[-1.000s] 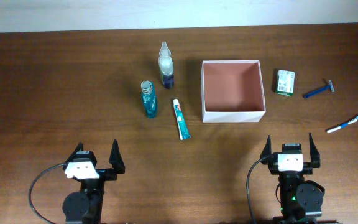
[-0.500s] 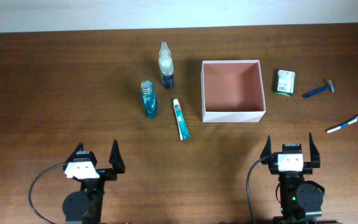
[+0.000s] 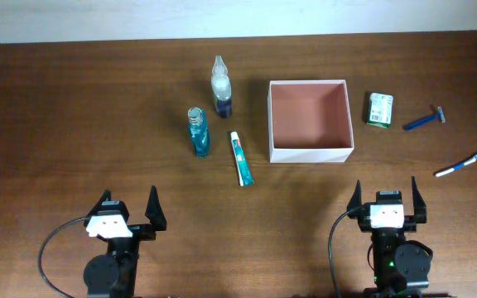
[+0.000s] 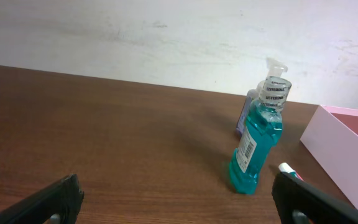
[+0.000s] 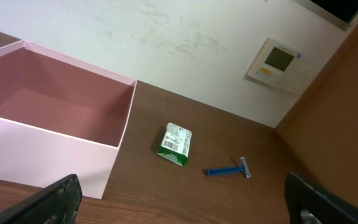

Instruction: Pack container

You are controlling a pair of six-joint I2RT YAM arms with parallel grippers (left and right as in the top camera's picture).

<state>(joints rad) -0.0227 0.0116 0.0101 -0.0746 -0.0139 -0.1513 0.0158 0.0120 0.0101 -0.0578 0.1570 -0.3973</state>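
Note:
The container (image 3: 310,155) is a square white-walled box with a reddish-brown inside, empty, at the table's middle back; it also shows in the right wrist view (image 5: 55,155). Left of it lie a blue mouthwash bottle (image 3: 196,132), a clear spray bottle (image 3: 220,85) and a toothpaste tube (image 3: 240,158). Right of it lie a green-and-white packet (image 3: 379,109), a blue razor (image 3: 425,120) and a toothbrush (image 3: 467,162). My left gripper (image 3: 127,209) and right gripper (image 3: 385,195) are open and empty near the front edge, well short of everything.
A pale wall runs along the table's far edge. A wall panel (image 5: 279,62) shows in the right wrist view. Bare wood lies between the grippers and the objects.

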